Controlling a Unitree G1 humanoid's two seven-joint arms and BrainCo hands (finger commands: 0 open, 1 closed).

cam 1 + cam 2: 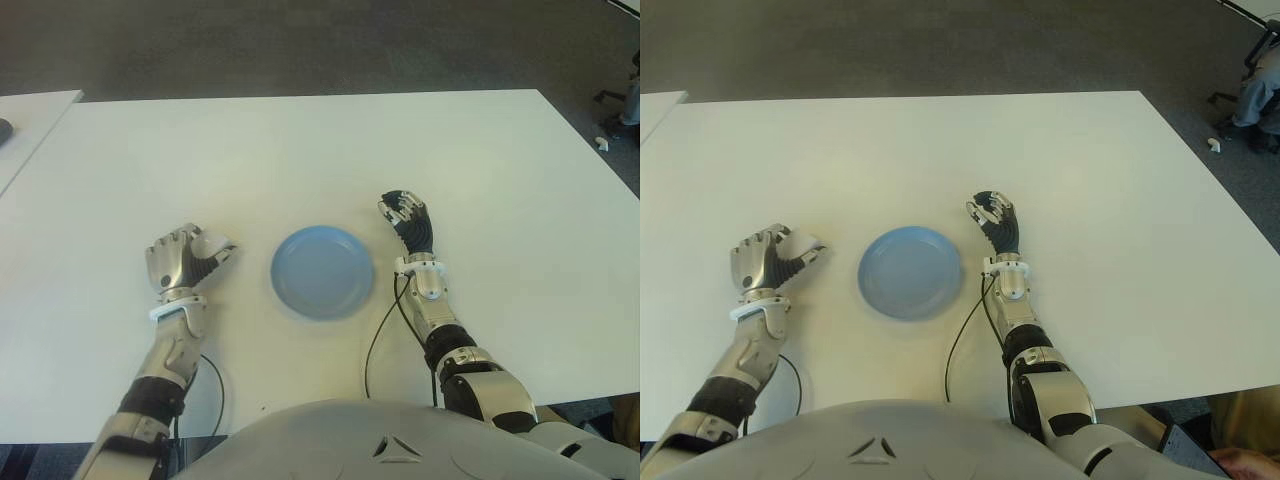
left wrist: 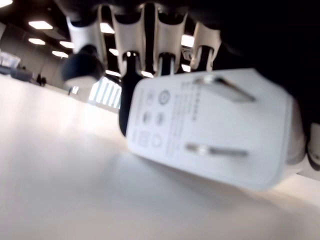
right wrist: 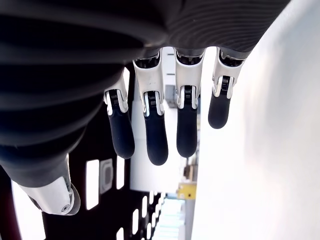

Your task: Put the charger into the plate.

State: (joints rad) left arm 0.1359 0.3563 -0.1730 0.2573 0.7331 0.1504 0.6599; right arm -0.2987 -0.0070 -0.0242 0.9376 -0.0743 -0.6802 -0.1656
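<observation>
The white charger (image 2: 215, 130) is in my left hand (image 1: 188, 252), its two metal prongs pointing out of the grasp. In the left eye view the charger (image 1: 212, 244) shows as a white block between thumb and fingers, low over the white table (image 1: 300, 150); whether it touches the table I cannot tell. The blue plate (image 1: 322, 271) lies empty just to the right of that hand, a short gap away. My right hand (image 1: 404, 214) shows beside the plate's right rim, its fingers (image 3: 150, 135) loosely bent and holding nothing.
A black cable (image 1: 378, 335) runs from my right wrist toward the table's near edge, and another cable (image 1: 213, 385) hangs by my left forearm. A second table (image 1: 25, 115) stands at the far left. A seated person's leg (image 1: 1252, 95) shows at the far right.
</observation>
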